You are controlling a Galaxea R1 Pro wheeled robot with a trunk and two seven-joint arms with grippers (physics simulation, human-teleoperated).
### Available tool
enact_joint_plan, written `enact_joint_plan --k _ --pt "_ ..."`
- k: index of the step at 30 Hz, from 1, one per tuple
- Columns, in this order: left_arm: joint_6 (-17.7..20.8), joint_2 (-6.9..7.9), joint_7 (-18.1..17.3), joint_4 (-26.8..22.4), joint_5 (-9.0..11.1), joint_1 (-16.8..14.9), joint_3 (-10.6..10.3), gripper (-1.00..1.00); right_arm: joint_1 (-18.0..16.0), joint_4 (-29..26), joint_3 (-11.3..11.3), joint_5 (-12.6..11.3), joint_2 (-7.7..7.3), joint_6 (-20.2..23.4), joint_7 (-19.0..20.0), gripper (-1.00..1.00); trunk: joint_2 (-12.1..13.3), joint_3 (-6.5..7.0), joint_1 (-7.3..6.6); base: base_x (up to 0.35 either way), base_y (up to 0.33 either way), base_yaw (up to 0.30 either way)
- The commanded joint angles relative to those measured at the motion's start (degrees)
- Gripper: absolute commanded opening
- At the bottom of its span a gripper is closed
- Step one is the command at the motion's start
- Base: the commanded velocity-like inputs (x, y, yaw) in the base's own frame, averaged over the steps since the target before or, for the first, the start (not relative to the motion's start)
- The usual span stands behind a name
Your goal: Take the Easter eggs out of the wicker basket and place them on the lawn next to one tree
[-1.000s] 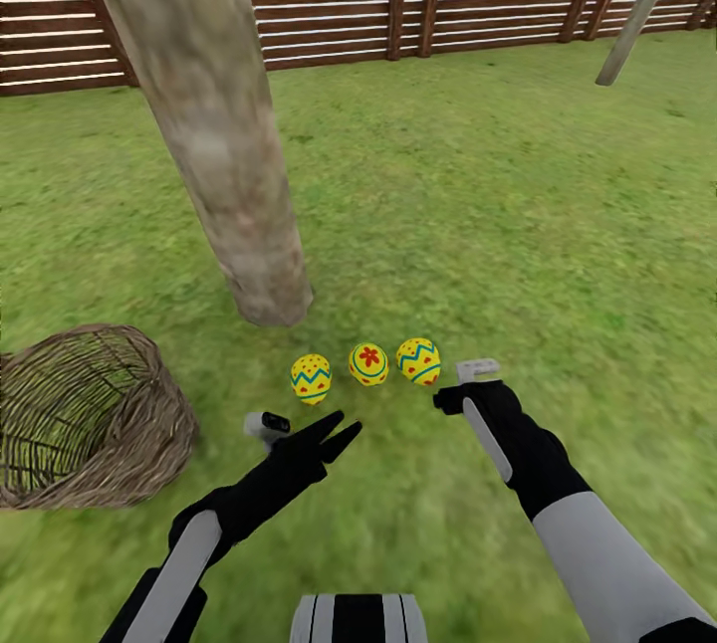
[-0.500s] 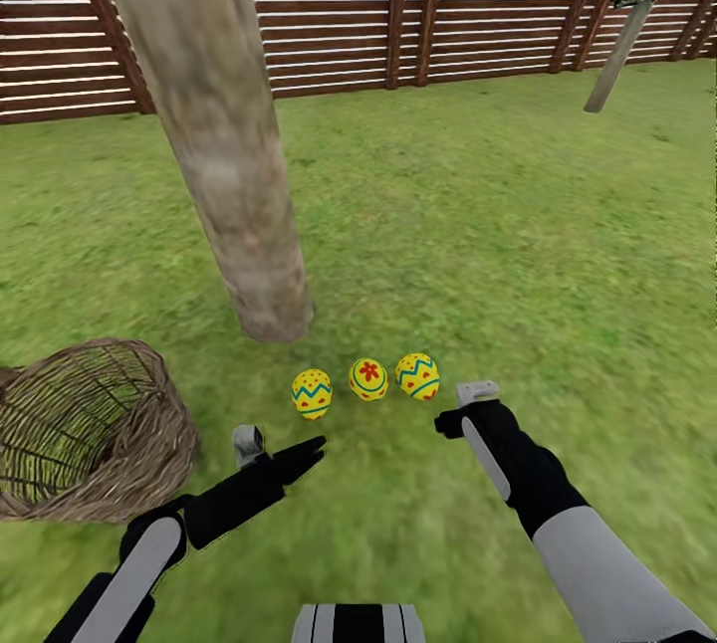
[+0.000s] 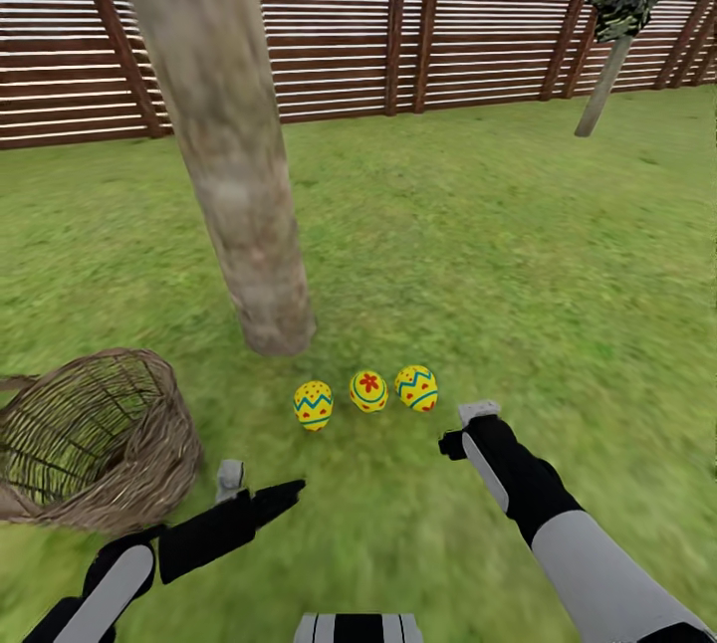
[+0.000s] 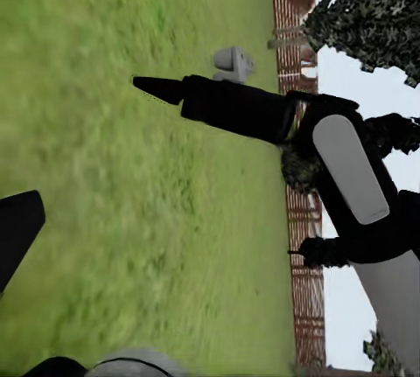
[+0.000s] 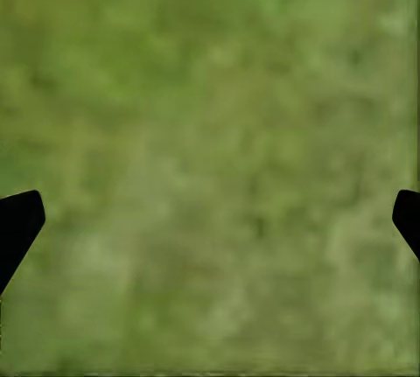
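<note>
Three Easter eggs (image 3: 368, 390) lie in a short row on the lawn (image 3: 518, 255), just in front of the foot of the thick pale trunk of the tree (image 3: 224, 140) and near it without touching. The wicker basket (image 3: 95, 439) stands upright on the grass off to the left of the eggs, well apart from them, its open mouth showing no egg inside. The right claw (image 3: 470, 424) hovers low over the grass just to the right of the rightmost egg; in the right wrist view its two dark fingertips (image 5: 19, 224) stand wide apart with only grass between them. The left claw (image 3: 269, 501) is nearer the robot, between basket and eggs, pointing toward the eggs, with nothing held; whether its fingers are apart or together cannot be told. A brown slat fence (image 3: 448, 41) closes the garden behind.
</note>
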Motion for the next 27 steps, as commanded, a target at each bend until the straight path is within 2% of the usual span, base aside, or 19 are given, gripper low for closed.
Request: enact_joint_plan --k 1,2,4,5,7,11,13,15,16,20,25,27 --pt "0.27 0.07 0.06 1.38 0.44 -0.02 -0.63 1.00 -0.04 0.60 0.28 -0.58 -0.08 0.17 -0.55 1.00 0.00 0.19 -0.06 -0.275 0.048 0.000" --pt "0.18 0.08 0.06 2.85 0.37 -0.01 -1.30 1.00 -0.04 1.35 0.28 -0.55 -0.08 0.13 -0.56 1.00 0.01 0.41 -0.09 -0.297 0.057 0.000" --pt "-0.10 0.13 -0.01 6.54 -1.09 0.00 -2.53 1.00 -0.04 2.86 0.30 -0.50 -0.08 0.09 -0.56 1.00 0.04 0.85 -0.14 -0.320 0.067 0.000" --pt "-0.26 0.09 -0.15 9.69 -3.76 0.01 -2.92 1.00 -0.04 4.18 0.34 -0.52 -0.08 0.01 -0.51 1.00 0.05 1.07 -0.16 -0.331 0.071 0.000" --pt "-0.44 0.08 -0.32 13.17 -7.26 0.01 -3.07 1.00 -0.04 7.01 0.36 -0.53 -0.03 -1.08 -0.49 1.00 0.08 1.52 -0.21 -0.334 0.073 0.000" --pt "-0.53 0.20 -0.31 15.14 -8.47 0.01 -3.05 1.00 0.04 9.88 0.37 -0.53 0.06 -2.46 -0.48 1.00 0.13 2.40 -0.32 -0.336 0.073 0.000" --pt "-0.77 0.26 -0.24 17.42 -8.80 0.01 -2.93 1.00 0.82 13.49 0.46 -0.39 0.10 -4.47 -0.43 1.00 0.16 2.85 -0.37 -0.336 0.058 0.000" --pt "-1.70 0.51 -0.21 20.23 -9.40 0.01 -2.85 1.00 1.64 17.25 0.52 -0.11 0.20 -8.98 -0.29 1.00 0.86 3.22 -0.76 -0.337 0.019 0.000" --pt "-1.90 0.62 -0.21 20.66 -9.71 0.01 -2.85 1.00 1.86 17.85 0.53 -0.07 0.21 -9.91 -0.27 1.00 1.26 3.40 -0.98 -0.337 0.010 0.000" --pt "-4.82 2.06 -0.14 23.30 -14.05 0.01 -2.94 1.00 3.78 22.48 0.54 0.07 0.33 -19.87 -0.19 1.00 2.86 4.11 -1.86 -0.210 0.003 0.000" --pt "-5.60 2.87 0.04 24.01 -14.91 0.01 -2.75 1.00 4.64 25.05 0.78 0.19 0.36 -25.10 -0.10 1.00 4.87 5.01 -2.96 -0.024 0.000 0.000" --pt "-5.65 3.37 0.11 23.73 -14.98 -0.01 -2.68 1.00 5.03 26.38 2.26 0.66 0.36 -27.42 0.71 1.00 5.67 5.37 -3.39 -0.004 0.000 0.000"
